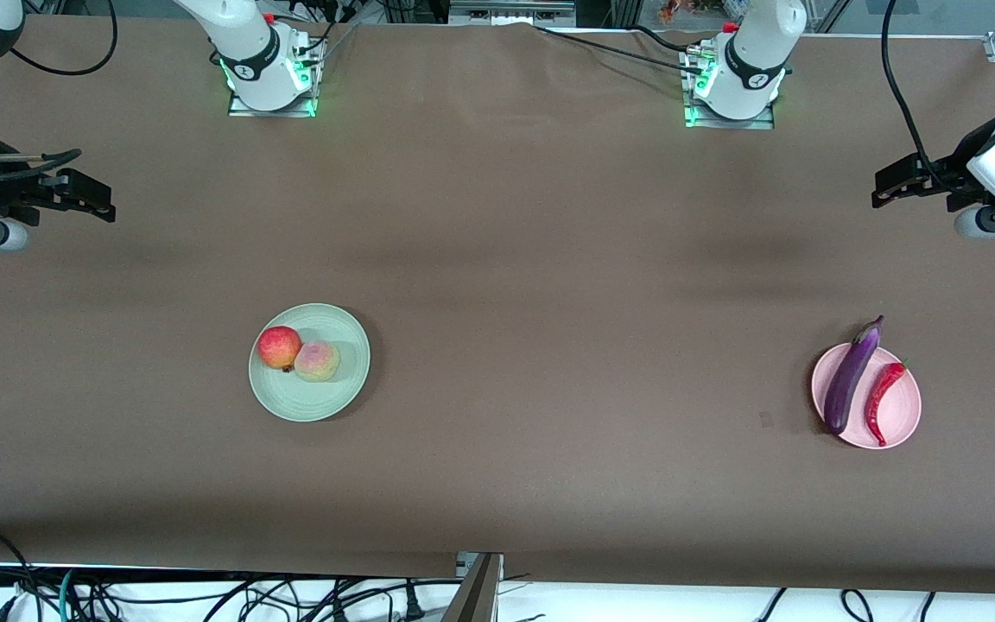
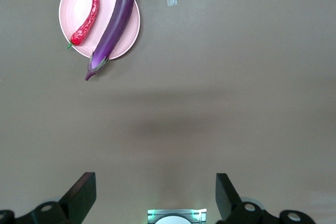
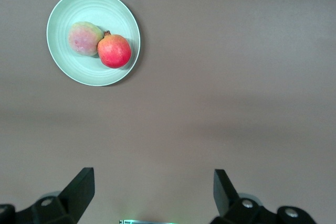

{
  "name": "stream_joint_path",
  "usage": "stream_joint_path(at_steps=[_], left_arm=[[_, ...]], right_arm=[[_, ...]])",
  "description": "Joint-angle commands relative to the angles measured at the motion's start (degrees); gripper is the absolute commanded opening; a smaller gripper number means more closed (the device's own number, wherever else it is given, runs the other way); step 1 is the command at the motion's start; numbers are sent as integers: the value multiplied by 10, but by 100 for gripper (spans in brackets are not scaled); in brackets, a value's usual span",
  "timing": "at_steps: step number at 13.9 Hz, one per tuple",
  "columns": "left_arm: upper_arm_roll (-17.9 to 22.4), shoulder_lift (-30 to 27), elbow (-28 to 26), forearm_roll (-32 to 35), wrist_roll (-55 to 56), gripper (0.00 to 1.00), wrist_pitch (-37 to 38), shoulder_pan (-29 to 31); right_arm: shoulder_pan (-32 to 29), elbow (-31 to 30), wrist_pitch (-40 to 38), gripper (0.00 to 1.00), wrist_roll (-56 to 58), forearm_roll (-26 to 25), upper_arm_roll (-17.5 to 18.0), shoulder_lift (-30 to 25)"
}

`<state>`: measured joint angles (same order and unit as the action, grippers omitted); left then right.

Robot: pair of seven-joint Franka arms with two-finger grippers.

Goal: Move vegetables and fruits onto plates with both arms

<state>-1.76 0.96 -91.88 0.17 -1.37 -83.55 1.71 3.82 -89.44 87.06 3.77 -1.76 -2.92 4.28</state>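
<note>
A pale green plate [image 1: 307,402] holds a round red fruit [image 1: 279,346] touching a pale peach [image 1: 317,360]. A pink plate [image 1: 902,415] holds a long purple eggplant [image 1: 850,376], whose cap sticks out over the rim, and a red chili [image 1: 883,400] beside it. My right gripper [image 1: 87,197] hangs open and empty, high over bare table at the right arm's end. My left gripper [image 1: 890,186] hangs open and empty, high over bare table at the left arm's end. The left wrist view shows the eggplant [image 2: 113,24] and chili [image 2: 88,14]; the right wrist view shows the fruits [image 3: 114,51].
The brown table [image 1: 549,302] is bare between the two plates. A small pale mark [image 1: 765,420] lies on it beside the pink plate. The arm bases [image 1: 269,78] stand along the edge farthest from the front camera. Cables hang below the nearest edge.
</note>
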Motion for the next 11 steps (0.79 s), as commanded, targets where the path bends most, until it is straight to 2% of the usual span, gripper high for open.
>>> stream_joint_path(at_steps=[1, 11], left_arm=[[7, -7, 0, -11, 2, 100, -5, -8], [12, 7, 46, -2, -6, 100, -3, -4]], right_arm=[[-5, 14, -4, 100, 8, 11, 2, 6], [-5, 12, -6, 100, 8, 11, 2, 6]])
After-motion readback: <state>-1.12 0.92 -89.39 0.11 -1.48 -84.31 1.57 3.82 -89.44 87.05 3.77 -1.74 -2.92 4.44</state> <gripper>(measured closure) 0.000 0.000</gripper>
